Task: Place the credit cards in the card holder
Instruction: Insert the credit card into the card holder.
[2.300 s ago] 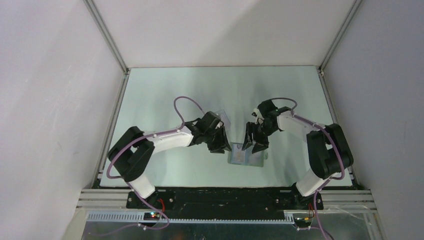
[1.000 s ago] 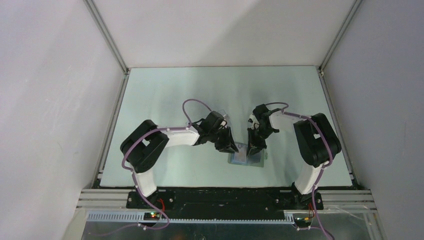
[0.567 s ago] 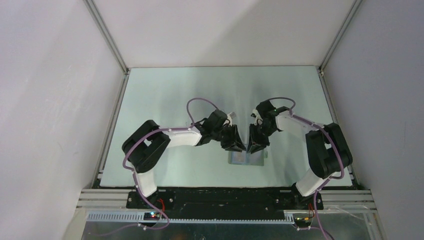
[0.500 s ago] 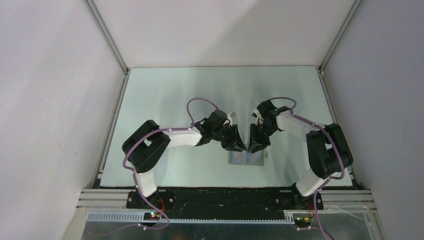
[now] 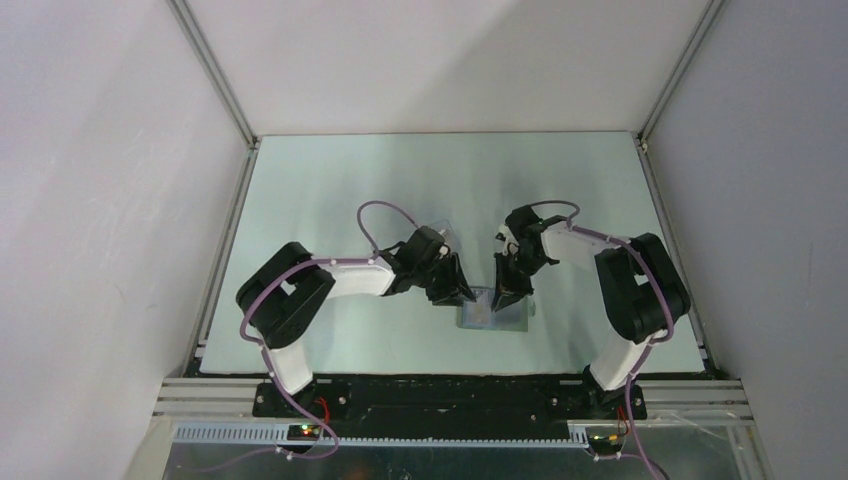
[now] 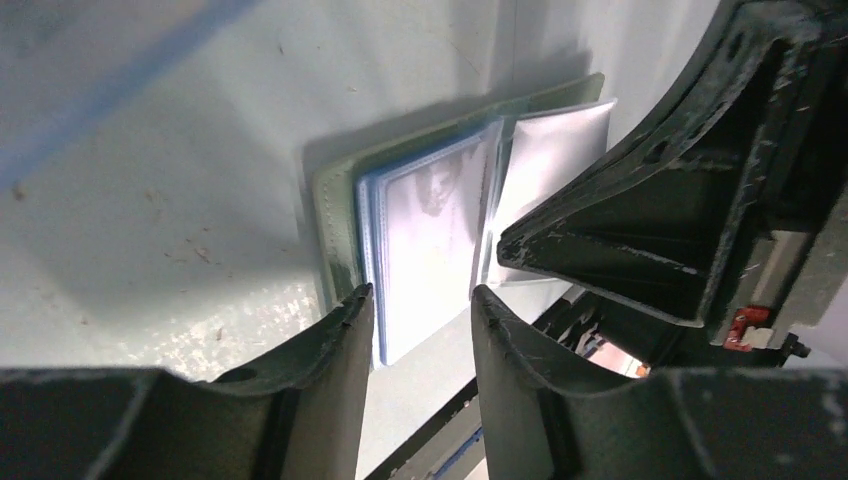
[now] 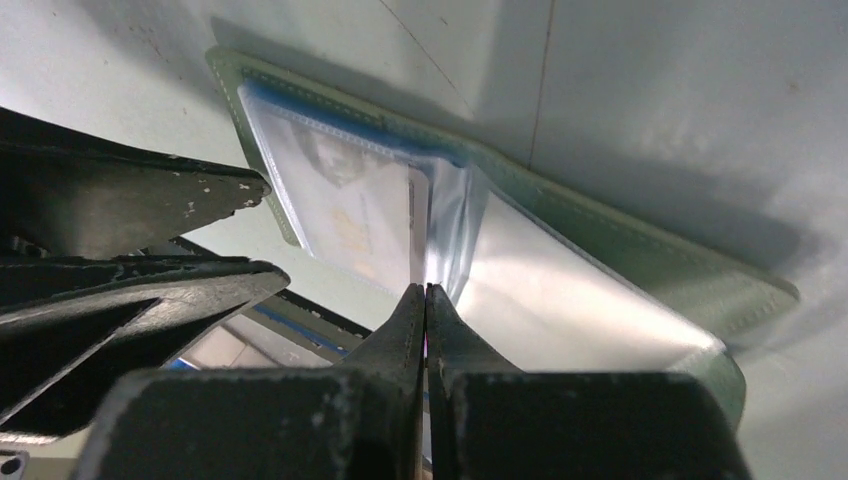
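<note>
Card holder (image 7: 640, 245) lies open just beneath our clenched right gripper (image 7: 426, 292) and our released, empty left gripper (image 6: 422, 297).

A credit card (image 7: 345, 215) sits in the card holder (image 7: 640, 250), which lies on the table (image 5: 350, 180)

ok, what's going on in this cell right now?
Both arms are working over the card holder, which lies open on the table. One card already sits in a clear sleeve on one side. The right claw is shut, tips at the sleeve pages near the fold; whether it pinches one is unclear. The left claw hovers open over the holder, holding nothing.
</note>
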Controlling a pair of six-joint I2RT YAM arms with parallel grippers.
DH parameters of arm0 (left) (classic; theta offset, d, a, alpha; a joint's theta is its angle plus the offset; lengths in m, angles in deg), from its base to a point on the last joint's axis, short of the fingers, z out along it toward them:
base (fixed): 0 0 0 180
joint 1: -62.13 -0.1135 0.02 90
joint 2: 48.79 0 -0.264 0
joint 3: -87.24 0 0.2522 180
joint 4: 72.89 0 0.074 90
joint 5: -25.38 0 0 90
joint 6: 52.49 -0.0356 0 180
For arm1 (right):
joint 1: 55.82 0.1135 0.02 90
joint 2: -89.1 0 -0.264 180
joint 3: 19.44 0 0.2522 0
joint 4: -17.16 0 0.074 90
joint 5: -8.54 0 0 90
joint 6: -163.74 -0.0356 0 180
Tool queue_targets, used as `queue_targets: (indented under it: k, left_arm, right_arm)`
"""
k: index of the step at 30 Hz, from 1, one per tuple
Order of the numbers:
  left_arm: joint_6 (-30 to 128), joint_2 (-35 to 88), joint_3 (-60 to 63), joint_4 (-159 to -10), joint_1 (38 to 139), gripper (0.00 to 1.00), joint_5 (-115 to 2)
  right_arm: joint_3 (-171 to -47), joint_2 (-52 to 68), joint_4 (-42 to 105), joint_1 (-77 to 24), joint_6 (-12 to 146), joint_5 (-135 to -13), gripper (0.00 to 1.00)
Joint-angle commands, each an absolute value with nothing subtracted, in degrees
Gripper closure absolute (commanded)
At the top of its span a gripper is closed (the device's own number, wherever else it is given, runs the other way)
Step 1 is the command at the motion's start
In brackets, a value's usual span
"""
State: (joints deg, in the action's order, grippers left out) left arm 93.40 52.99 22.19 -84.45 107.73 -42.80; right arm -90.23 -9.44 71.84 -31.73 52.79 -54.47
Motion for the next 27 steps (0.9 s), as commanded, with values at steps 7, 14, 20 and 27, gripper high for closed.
queue_targets:
  k: [7,14,20,27]
  left_arm:
    - [91.84,54.65,20.61,-85.47,106.98,0.56,-44.45]
    - [91.21,54.5,19.51,-85.42,106.96,0.61,-43.54]
    - [91.15,52.84,18.73,-85.5,107.25,0.59,-44.16]
    - [87.98,50.86,15.8,-93.18,108.29,0.49,-49.22]
  right_arm:
    - [-91.39,-14.4,69.2,-30.93,53.07,-54.28,1.0]
    - [-91.45,-15.47,69.76,-30.89,53.41,-55.37,1.0]
    - [-91.43,-15.69,69.86,-30.8,53.53,-55.46,1.0]
    - [-91.42,-15.8,69.86,-30.78,53.6,-55.14,1.0]
